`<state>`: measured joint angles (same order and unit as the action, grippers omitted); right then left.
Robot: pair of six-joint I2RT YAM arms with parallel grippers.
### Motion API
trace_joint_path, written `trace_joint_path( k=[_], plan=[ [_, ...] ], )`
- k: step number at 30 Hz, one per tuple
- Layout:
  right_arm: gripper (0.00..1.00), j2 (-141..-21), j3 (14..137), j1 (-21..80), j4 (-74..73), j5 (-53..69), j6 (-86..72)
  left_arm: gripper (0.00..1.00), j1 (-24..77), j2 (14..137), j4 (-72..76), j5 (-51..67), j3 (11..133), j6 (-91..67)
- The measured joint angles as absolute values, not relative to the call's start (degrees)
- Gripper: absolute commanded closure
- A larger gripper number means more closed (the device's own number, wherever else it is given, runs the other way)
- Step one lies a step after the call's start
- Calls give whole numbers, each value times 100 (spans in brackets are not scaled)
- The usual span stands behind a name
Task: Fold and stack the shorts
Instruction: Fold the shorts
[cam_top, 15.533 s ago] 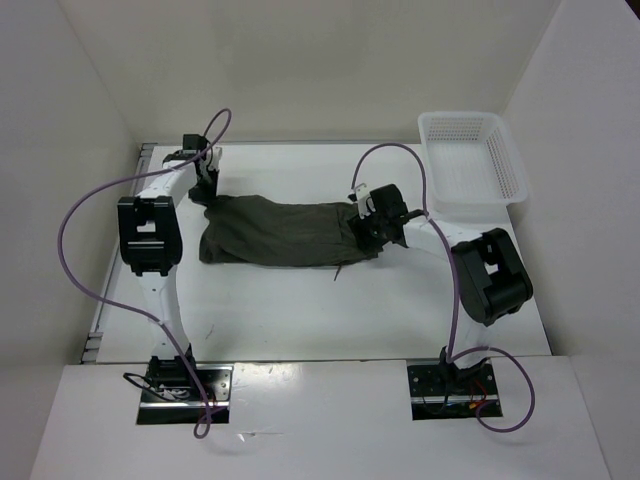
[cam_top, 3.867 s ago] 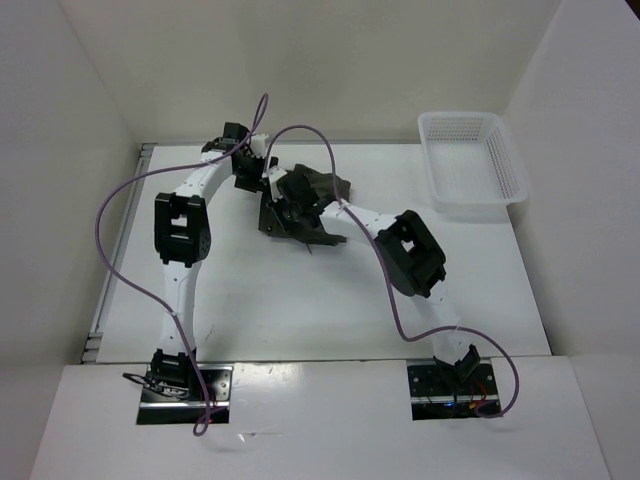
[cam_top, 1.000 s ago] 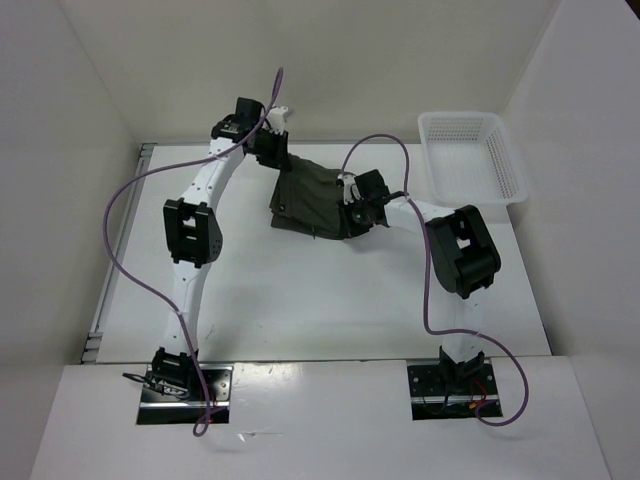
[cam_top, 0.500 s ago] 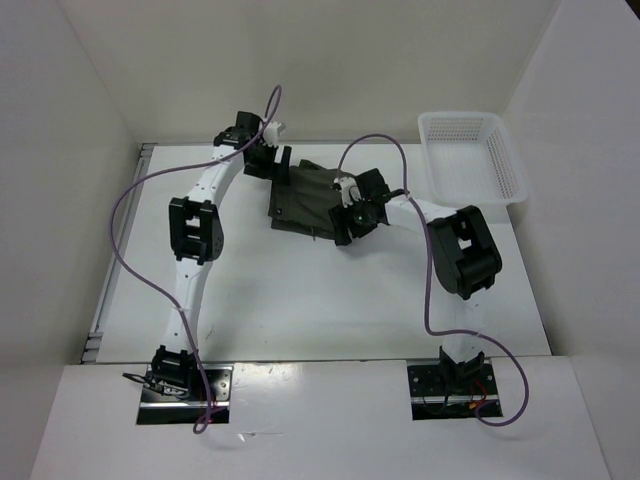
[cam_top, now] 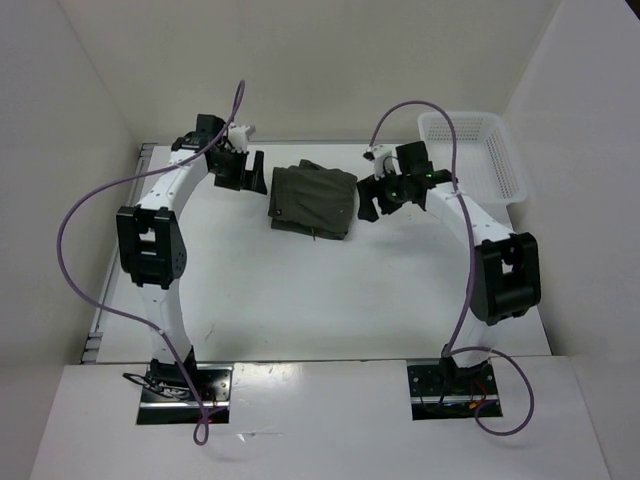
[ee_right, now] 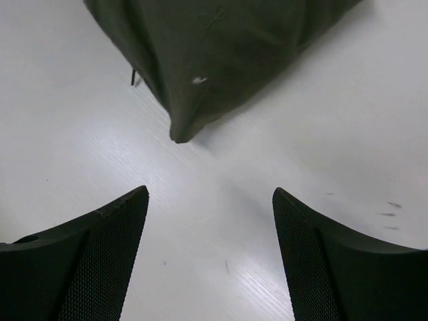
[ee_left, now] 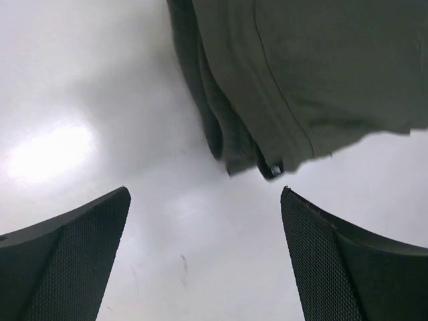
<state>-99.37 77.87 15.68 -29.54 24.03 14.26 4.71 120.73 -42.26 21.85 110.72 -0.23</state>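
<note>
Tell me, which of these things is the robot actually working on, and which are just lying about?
Part of the job:
- the shorts, lying folded on the table
- the left gripper and the right gripper, both open, one on either side of the shorts

Just lying about:
- the white basket in the far right corner

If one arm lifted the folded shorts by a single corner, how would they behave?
The shorts would probably droop and unfold: they are soft, wrinkled cloth, and the left wrist view shows loose layers at the edge. They are likely light, since they lie flat on the table. If pushed, they would more likely bunch than slide.
</note>
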Motion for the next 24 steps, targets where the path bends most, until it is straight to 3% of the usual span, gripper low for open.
trace_joint_path(
  k=[6, 13, 24],
  plan=[
    [21, -9382, 7760, 1127, -2910, 2263, 1461, 4, 768, 11507, -3977, 2425, 9695, -25],
    [32, -9472, 7577, 1098, -2606, 2206, 1050, 14, 1118, 11666, -3767, 2665, 9649, -27],
    [29, -12003, 9872, 1100, -1973, 2202, -449, 13, 1114, 12114, -3481, 2646, 9717, -27]
  ],
)
